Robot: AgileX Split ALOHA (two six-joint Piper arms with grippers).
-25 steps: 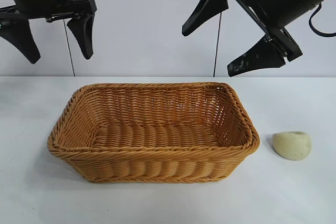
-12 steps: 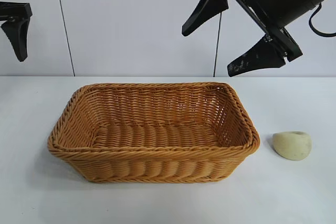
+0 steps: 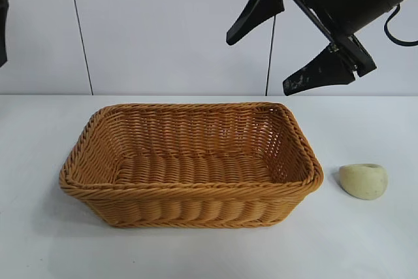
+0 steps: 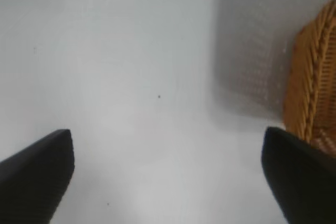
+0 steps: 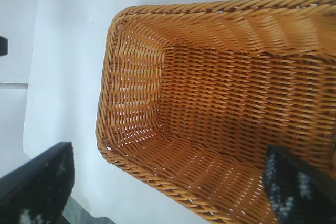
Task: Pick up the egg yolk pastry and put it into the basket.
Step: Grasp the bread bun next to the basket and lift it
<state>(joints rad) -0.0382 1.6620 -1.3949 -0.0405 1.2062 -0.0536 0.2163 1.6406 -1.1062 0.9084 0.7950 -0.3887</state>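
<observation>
1. Counter (image 3: 366, 246) up front is white, and the egg yolk pastry (image 3: 363, 181) sits on it just right of the basket (image 3: 189, 210), not touching, dented side up. Only the exterior view catches it.
2. Basket's in the middle, nothing inside; the right wrist view looks straight down into it.
3. Right end effector (image 3: 287, 47) hangs high above the basket's far right corner, fingers wide apart, holding nothing.
4. Left end effector (image 4: 168, 174) is barely a sliver at the exterior view's left edge; its wrist view shows fingers spread wide over bare counter, basket edge beside one finger.
</observation>
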